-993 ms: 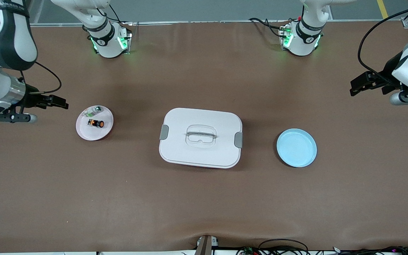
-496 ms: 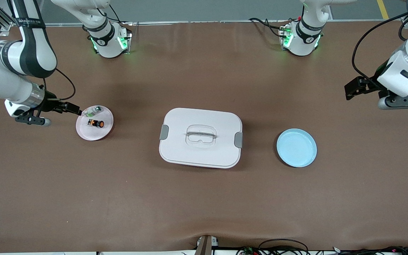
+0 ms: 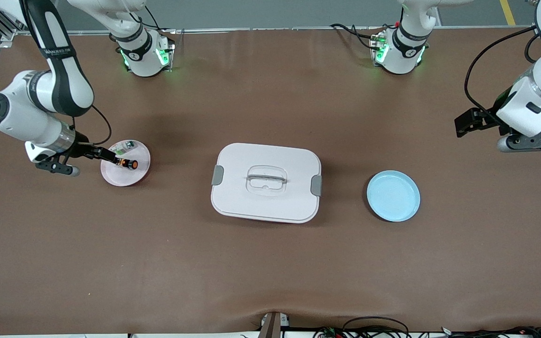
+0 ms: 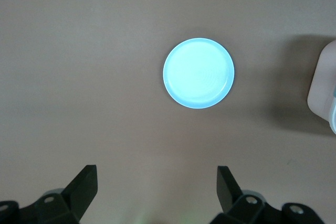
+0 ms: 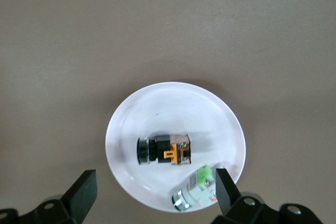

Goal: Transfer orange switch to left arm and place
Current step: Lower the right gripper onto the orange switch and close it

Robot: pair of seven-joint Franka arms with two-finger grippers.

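Front view showed the right gripper (image 3: 106,156), fingers apart, over a glossy round pink plate (image 3: 132,176) where the orange switch (image 3: 127,163), a stubby black cylinder, lay sideways, orange cap toward the smooth white rounded box (image 3: 266,197). The left gripper (image 3: 464,126) hung spread above bare table.

The front camera looks down from high across the worktop (image 3: 270,263) toward both arm bases, taking in the whole scene. The right wrist camera looks straight down past the right hand (image 5: 152,195), close above the pink plate (image 5: 126,129), which the front view shares. The left wrist camera looks down past the left hand (image 4: 157,192) from higher, sharing the blue plate (image 4: 198,73) and an edge of the box (image 4: 323,95)
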